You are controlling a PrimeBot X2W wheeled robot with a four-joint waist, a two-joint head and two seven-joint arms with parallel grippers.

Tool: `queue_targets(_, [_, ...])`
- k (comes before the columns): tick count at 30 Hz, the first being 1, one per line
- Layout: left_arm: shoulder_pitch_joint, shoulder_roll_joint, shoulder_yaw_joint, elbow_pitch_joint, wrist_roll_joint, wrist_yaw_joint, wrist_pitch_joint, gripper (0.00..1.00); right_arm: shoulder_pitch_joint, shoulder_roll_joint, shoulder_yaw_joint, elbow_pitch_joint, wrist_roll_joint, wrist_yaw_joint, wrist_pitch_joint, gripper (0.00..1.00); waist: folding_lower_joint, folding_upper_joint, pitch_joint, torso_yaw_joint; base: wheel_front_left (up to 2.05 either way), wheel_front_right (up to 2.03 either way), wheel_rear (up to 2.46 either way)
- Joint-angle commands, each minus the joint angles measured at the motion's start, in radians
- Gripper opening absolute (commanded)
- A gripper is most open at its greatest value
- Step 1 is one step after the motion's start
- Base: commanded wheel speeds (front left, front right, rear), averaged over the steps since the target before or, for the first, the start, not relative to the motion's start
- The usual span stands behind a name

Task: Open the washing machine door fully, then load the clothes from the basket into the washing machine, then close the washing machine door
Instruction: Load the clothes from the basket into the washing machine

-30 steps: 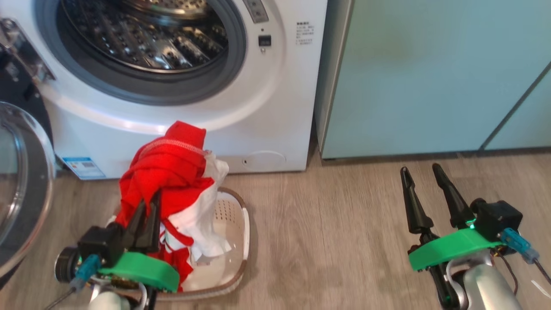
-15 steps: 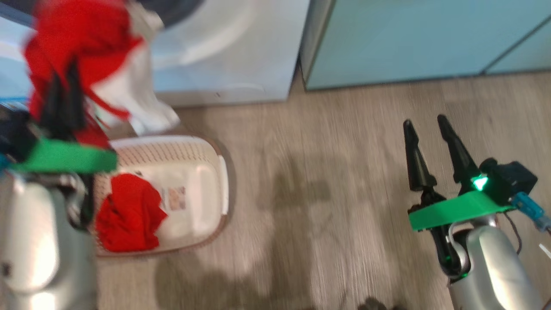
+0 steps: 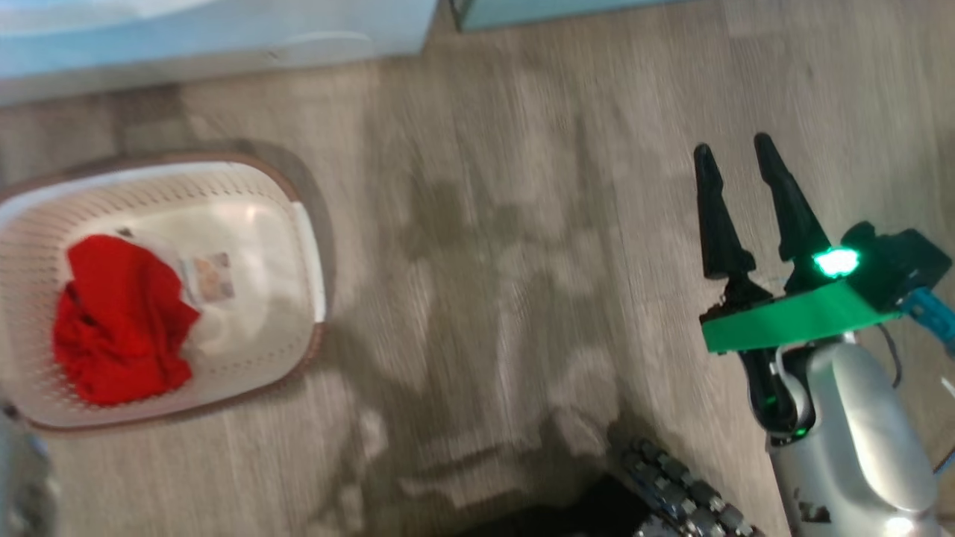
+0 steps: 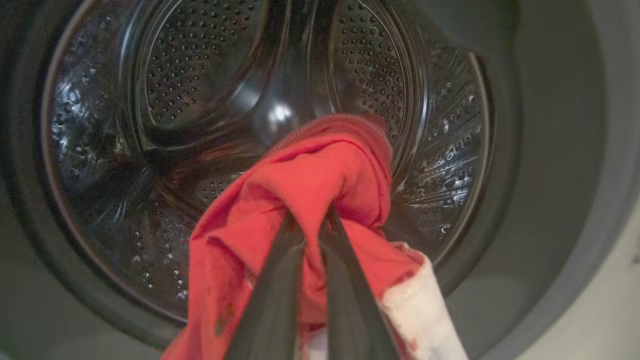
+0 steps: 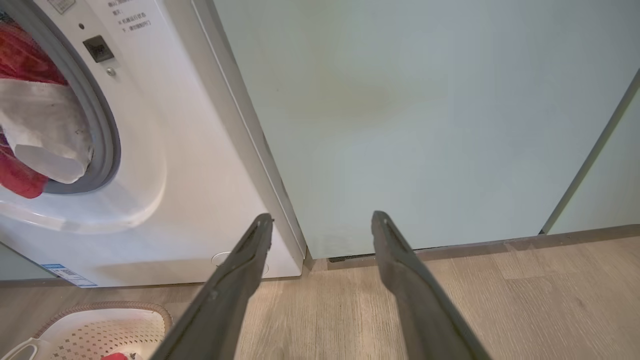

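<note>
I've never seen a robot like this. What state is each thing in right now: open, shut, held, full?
washing machine, front open, drum showing.
red and white garment, gripped, hanging at the drum's mouth.
red garment, crumpled in the basket.
basket, upright on the floor, one garment inside.
left gripper, shut on the red and white garment.
right gripper, open, empty.

Pale teal cabinet (image 5: 425, 125): flat matt front, with a faint yellowish stain (image 5: 350, 100) near its middle. On its right side a dark seam (image 5: 590, 155) divides it from a second teal panel (image 5: 610, 190). A brown plinth strip (image 5: 475, 247) runs along its foot. In front of the cabinet lies grey-brown wood-grain floor (image 3: 477, 112), with soft shadows (image 3: 485, 298). Lighting is even and diffuse.
</note>
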Motion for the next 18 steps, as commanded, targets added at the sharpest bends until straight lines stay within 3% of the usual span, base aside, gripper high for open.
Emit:
queue_targets(1, [-0.083, 0.07, 0.005, -0.009, 0.003, 0.0, 0.005, 0.0, -0.005, 0.0, 0.022, -0.036, 0.016, 0.0, -0.009, 1.0, -0.0003, 0.0, 0.062, -0.04, 0.0, 0.0, 0.0])
queue_targets(8, [-0.361, 0.181, -0.099, 0.184, 0.015, -0.001, 0.047, 0.0, -0.031, 0.0, 0.078, -0.036, 0.063, 0.0, -0.009, 1.0, -0.0003, 0.0, 0.15, -0.098, 0.0, 0.0, 0.0])
queue_targets(18, [-0.624, 0.254, -0.201, 0.334, -0.013, -0.001, 0.018, 0.0, -0.067, 0.0, 0.112, -0.05, 0.113, 0.0, -0.009, 1.0, -0.0003, 0.0, 0.231, -0.158, 0.0, 0.0, 0.0])
